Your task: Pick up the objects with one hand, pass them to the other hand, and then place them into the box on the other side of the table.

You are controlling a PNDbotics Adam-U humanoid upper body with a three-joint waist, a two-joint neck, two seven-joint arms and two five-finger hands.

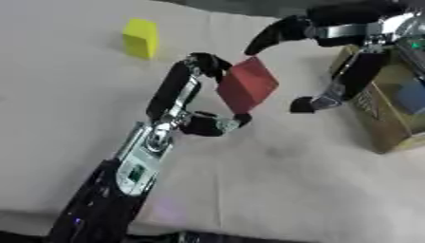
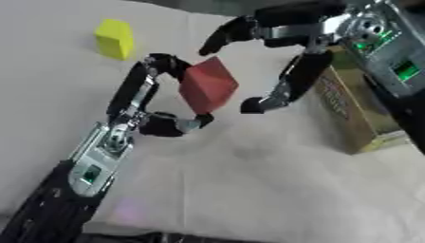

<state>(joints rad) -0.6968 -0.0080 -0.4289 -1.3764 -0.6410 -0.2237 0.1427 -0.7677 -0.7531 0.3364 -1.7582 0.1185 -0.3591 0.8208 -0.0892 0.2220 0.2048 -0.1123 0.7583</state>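
Left hand (image 1: 179, 107) grasping red block (image 1: 246, 85), fingers curled over block's upper left edge, thumb under its lower corner. Block held tilted, one corner up, lifted off the table (image 1: 282, 180). Left arm came in from lower left of the block, black forearm with silver wrist section.

Right hand (image 1: 348, 61) just right of the red block, spread wide, not clasping anything. One finger (image 1: 270, 35) arched above the block, tip near block's top corner; contact there could not be told. Thumb (image 2: 270, 99) hanging down right of the block, tip apart from block's right face. Block sat in the gap between the right hand's finger and thumb, gripped only by left hand.

Cardboard box (image 1: 386, 118) further right of the red block, behind the right hand, standing on the table near its right edge. Something blue (image 1: 411, 95) visible inside box; shape could not be made out.

Yellow block (image 1: 141, 38) well up and left of the red block, standing upright on the table, touched by neither hand.

Table covered in pale cloth, with a crease running below the red block toward the near edge.
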